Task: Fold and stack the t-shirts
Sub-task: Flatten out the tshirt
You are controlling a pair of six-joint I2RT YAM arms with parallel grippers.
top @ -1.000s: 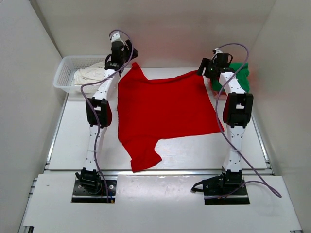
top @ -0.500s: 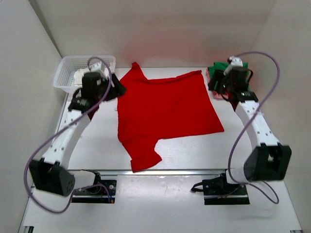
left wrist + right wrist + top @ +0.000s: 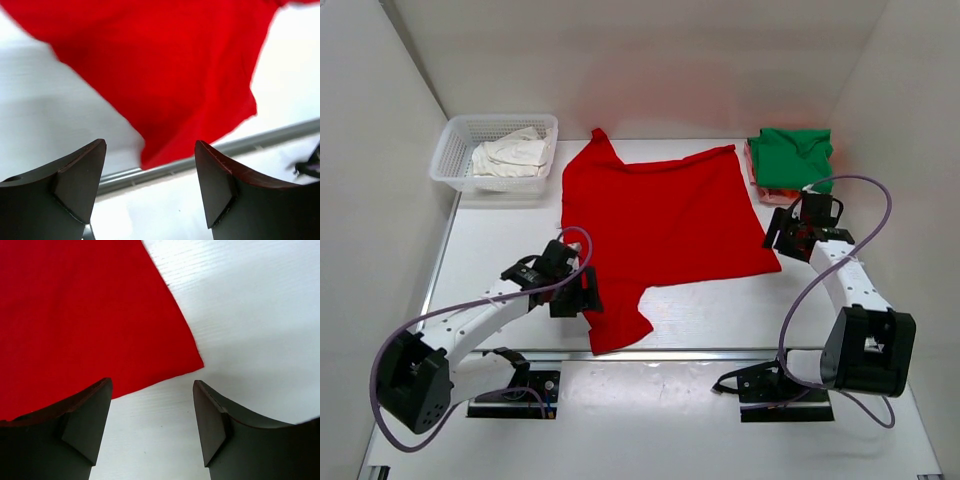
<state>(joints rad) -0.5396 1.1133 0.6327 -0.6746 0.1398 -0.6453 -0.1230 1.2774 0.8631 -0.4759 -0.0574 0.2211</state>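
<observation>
The red t-shirt (image 3: 165,65) filled the upper part of the view, and its lower lobe reached down to a pale metal rail (image 3: 260,137) that ran across the white table (image 3: 45,115). The left gripper (image 3: 150,144) hung above that lobe's tip. Its two dark fingers (image 3: 75,185) stood well apart, with nothing between them. A small dark object (image 3: 307,167) showed at the right edge, too cut off to identify.

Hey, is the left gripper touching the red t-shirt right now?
No. In the left wrist view the left gripper stands open at the sleeve of the red t-shirt, but it is still a little above the cloth.
</observation>
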